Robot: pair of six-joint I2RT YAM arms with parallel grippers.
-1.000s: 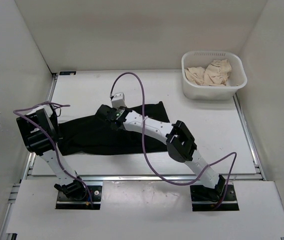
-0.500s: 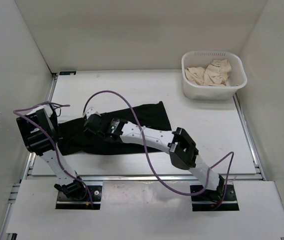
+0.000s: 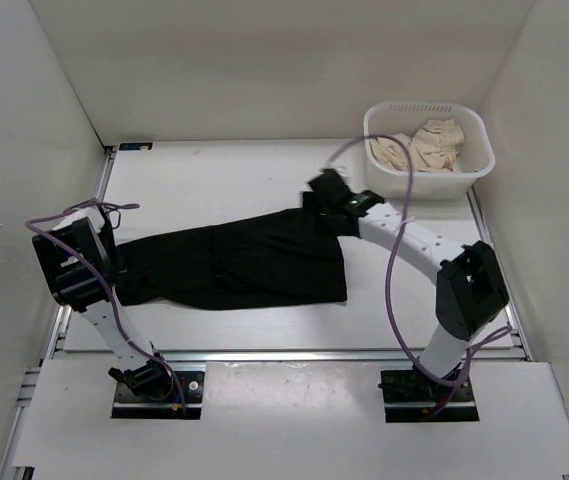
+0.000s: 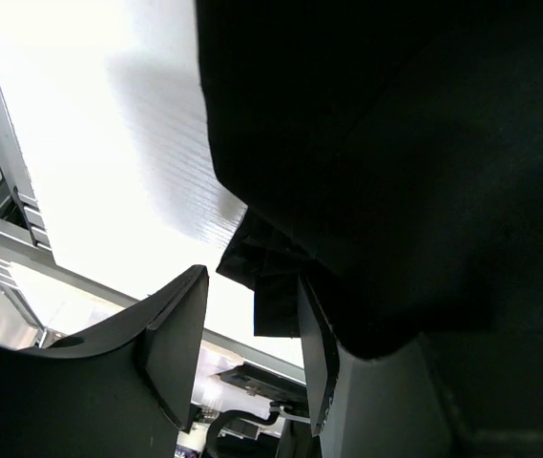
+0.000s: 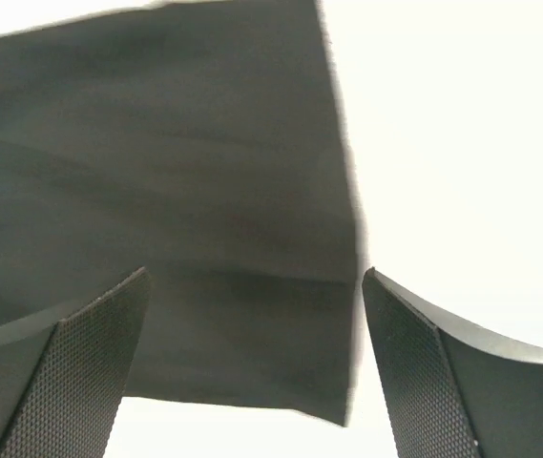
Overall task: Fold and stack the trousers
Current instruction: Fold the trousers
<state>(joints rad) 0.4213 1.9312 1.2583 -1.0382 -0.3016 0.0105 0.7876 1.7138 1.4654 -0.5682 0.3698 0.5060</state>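
Note:
The black trousers [image 3: 234, 265] lie spread flat across the table, reaching from the left arm to right of centre. My right gripper [image 3: 321, 190] hovers over their far right corner. In the right wrist view it [image 5: 255, 286] is open wide above the cloth's end [image 5: 156, 143], with nothing between its fingers. My left gripper [image 3: 116, 270] is at the trousers' left end. In the left wrist view its jaws [image 4: 250, 315] stand apart, and dark cloth [image 4: 395, 143] drapes over the right finger [image 4: 314, 363] with a folded edge beside it.
A white basket [image 3: 429, 185] holding beige clothing [image 3: 424, 145] stands at the back right. White walls close in the table on the left, back and right. Purple cables loop over both arms.
My right arm swung from the trousers' left-middle to their far right corner and its gripper opened. The trousers now lie flatter. The left jaws parted a little.

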